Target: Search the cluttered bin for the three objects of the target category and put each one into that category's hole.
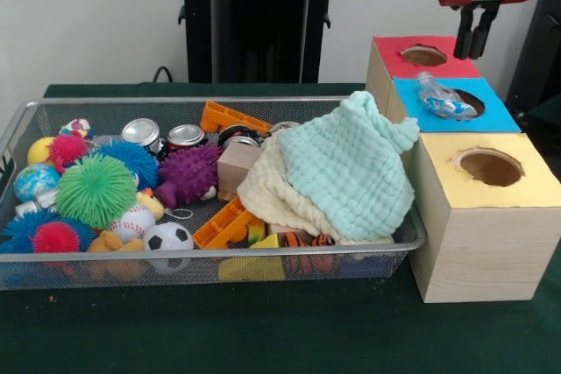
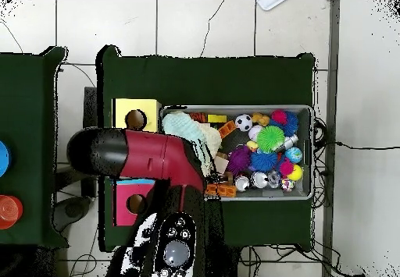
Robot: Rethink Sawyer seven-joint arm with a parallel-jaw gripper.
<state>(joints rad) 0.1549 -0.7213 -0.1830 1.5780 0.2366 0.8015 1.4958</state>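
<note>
My gripper [image 1: 478, 41], seemingly pressed together and empty, hangs upper right; cans [image 1: 140, 133] lie far left in the bin [image 1: 210, 266].

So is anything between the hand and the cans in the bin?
Nothing visibly blocks them. The hand hangs above the blue box, off to the side of the bin. Two cans sit uncovered at the back.

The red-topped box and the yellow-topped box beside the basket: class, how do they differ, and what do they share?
The red-topped box stands farthest from the camera in the front view; the yellow-topped box stands nearest. The gripper hangs over the blue one between them; nothing hangs over the yellow one. Both are pale boxes with a round hole on top.
</note>
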